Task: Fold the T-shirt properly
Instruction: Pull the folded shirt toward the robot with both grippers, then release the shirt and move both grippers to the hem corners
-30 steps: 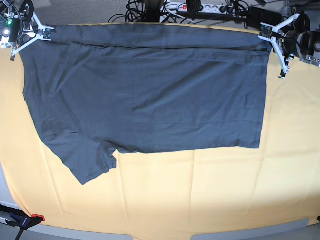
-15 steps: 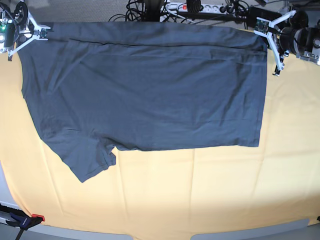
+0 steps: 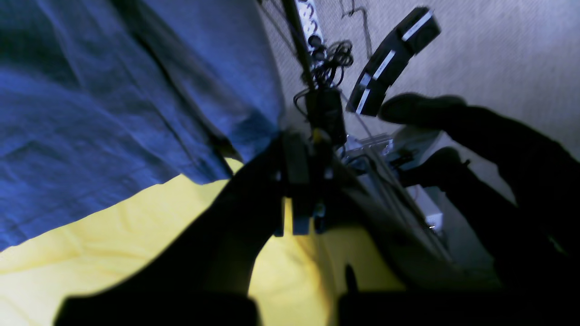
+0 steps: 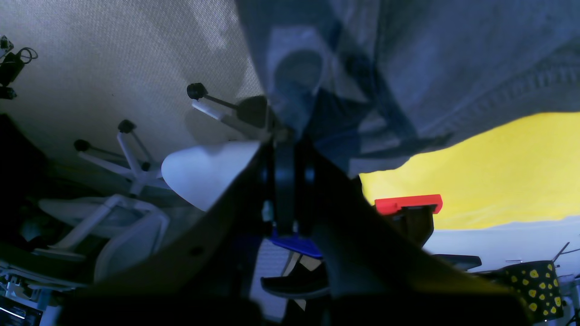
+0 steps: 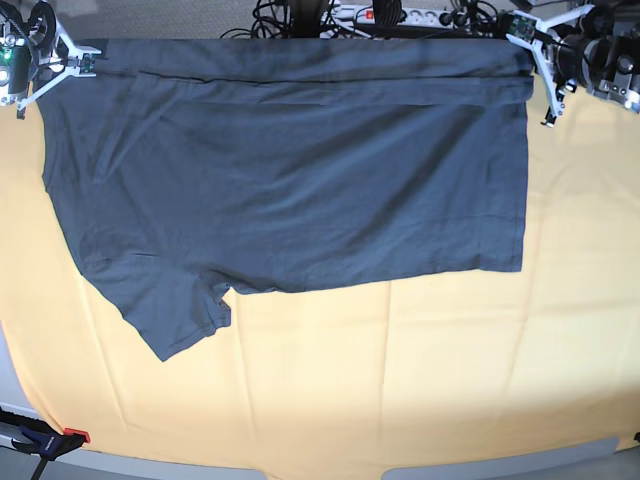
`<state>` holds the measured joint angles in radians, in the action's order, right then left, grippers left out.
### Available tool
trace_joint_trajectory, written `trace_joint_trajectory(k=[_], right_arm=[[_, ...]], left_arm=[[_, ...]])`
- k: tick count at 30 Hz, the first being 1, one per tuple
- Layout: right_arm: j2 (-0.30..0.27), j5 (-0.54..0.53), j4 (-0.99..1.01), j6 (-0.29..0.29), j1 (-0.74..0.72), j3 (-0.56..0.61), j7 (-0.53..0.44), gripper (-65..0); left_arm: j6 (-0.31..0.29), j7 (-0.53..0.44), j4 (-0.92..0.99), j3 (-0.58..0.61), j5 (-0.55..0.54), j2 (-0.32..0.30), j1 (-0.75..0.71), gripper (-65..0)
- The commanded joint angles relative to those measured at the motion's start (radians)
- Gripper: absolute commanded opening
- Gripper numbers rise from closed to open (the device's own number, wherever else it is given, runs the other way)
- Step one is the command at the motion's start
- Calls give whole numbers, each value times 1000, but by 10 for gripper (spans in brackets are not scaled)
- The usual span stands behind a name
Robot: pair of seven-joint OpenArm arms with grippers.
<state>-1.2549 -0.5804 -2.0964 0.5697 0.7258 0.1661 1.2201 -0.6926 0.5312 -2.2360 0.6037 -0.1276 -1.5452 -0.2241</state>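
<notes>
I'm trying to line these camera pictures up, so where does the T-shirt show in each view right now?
Base: T-shirt across the upper half, reaching the left side.
Left wrist: upper left.
Right wrist: upper right.
Shared landmark: the yellow cloth, below the shirt in all three.

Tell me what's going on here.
The robot's left claw and right claw are both shut on the upper corners of a dark slate-blue cloth T-shirt, holding it stretched between them above a pale yellow cloth-like surface. One sleeve hangs down on the right claw's side. The fold isn't finished.
</notes>
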Motion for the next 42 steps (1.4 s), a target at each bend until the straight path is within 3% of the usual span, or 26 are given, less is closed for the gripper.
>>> trace_joint_trajectory(k=[1,3,7,9,12,16,20,25,31,37,42], right_arm=[[-23,-1,-10,4,-3,-10,23,-650],[-23,-10,-10,3,-3,-10,24,-650],[-23,-122,-10,46,-3,-10,85,-361],[-23,-169,-11,61,-3,-10,123,-295],[-24,-214,-11,78,-3,-10,175,-295],[-43,-216,-34,72,-5,-10,176,-297],[-64,-237,-107,78,-5,-35,176,-297],[-63,-353,-184,93,-5,-151,163,-297],[-52,-475,-194,91,-5,-405,67,-297],[45,-466,-192,57,-5,-682,-8,-297],[150,-455,-192,43,-5,-845,-32,-297]], left_arm=[[-6,0,-2,-7,8,-8,6,-650],[-6,0,0,-7,7,-8,6,-650],[-6,1,0,-7,-21,-8,6,-347],[-6,8,0,-7,-44,-8,6,-250],[-6,53,-4,-7,-46,-8,6,-247],[-6,142,-27,-8,-45,-8,7,-254],[-6,150,-50,-8,-53,-8,56,-335],[18,141,-68,-8,-208,-8,204,-343],[25,140,-38,-8,-437,-8,463,-343],[195,120,168,-8,-451,-1,628,-343],[218,127,494,-10,-567,168,755,-343]])
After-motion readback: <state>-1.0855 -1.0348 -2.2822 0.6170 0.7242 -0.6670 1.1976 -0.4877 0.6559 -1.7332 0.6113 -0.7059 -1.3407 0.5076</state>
